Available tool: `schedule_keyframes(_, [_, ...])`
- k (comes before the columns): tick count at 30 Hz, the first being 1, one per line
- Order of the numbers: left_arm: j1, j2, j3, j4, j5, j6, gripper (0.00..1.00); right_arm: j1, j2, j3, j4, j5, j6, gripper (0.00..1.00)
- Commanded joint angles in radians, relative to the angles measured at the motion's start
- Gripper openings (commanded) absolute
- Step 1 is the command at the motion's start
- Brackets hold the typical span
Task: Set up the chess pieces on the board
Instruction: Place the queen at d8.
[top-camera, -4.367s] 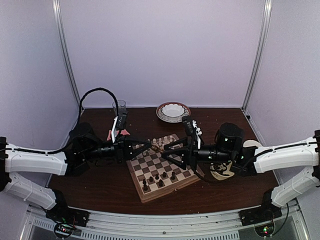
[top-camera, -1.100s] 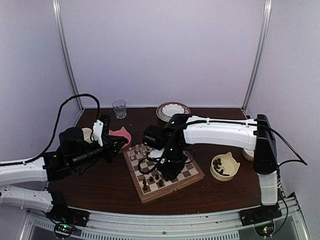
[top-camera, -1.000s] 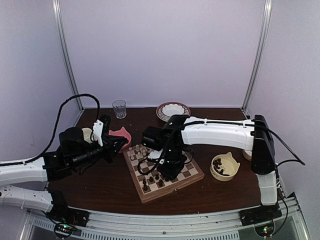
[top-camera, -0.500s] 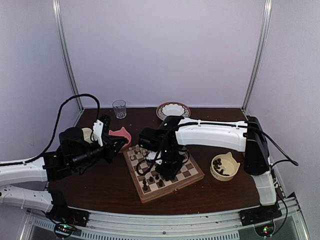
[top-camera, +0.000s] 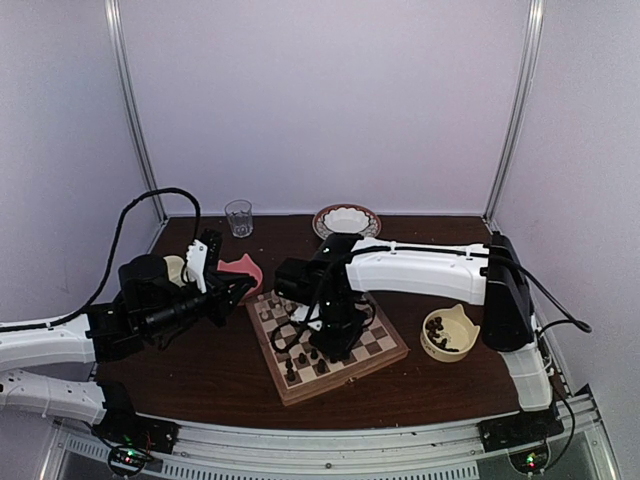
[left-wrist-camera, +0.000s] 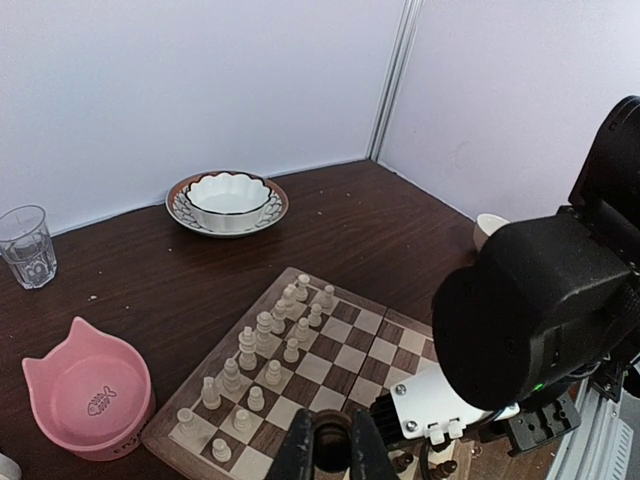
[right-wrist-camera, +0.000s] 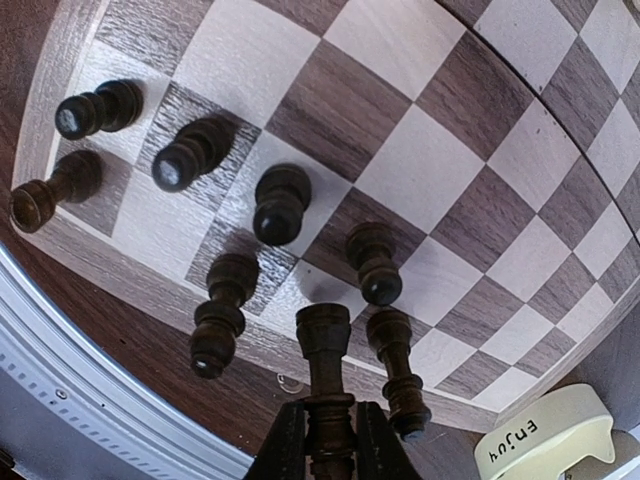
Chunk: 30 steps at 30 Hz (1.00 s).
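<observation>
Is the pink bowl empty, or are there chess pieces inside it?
Empty. In the left wrist view the pink bowl has a bare inside with only a printed fish, no pieces.

The middle squares of the board (left-wrist-camera: 350, 350) are free. Dark chess pieces (right-wrist-camera: 280, 205) crowd its near rows, close around the right tool (right-wrist-camera: 325, 415); pale chessmen (left-wrist-camera: 268, 345) stand on the far rows. The right arm (top-camera: 420, 268) spans over it from the right.

I'm seeing a pink cat-eared bowl (left-wrist-camera: 88, 400) sitting on the dark table (left-wrist-camera: 400, 215), a glass (left-wrist-camera: 25, 245) standing behind it, a scalloped bowl (left-wrist-camera: 227, 197) resting farther back, and a cream cat bowl (top-camera: 466, 322) sitting at right.
</observation>
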Motion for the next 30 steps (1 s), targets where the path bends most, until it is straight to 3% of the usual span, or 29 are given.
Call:
schedule_keyframes(1, [0.002,0.001,0.000,0.042,0.002,0.016,0.00,0.006,0.030,0.042,-0.019,0.018,-0.010,0.10])
schedule_keyframes(10, [0.002,0.010,0.007,0.034,0.008,0.016,0.00,0.007,0.053,0.081,-0.031,0.021,-0.017,0.25])
schedule_keyframes(17, [0.002,0.010,0.006,0.036,0.010,0.015,0.00,0.007,0.044,0.091,-0.031,0.020,-0.014,0.31])
schedule_keyframes(30, [0.002,0.017,0.008,0.036,0.011,0.015,0.00,0.007,0.028,0.102,0.000,0.039,-0.009,0.31])
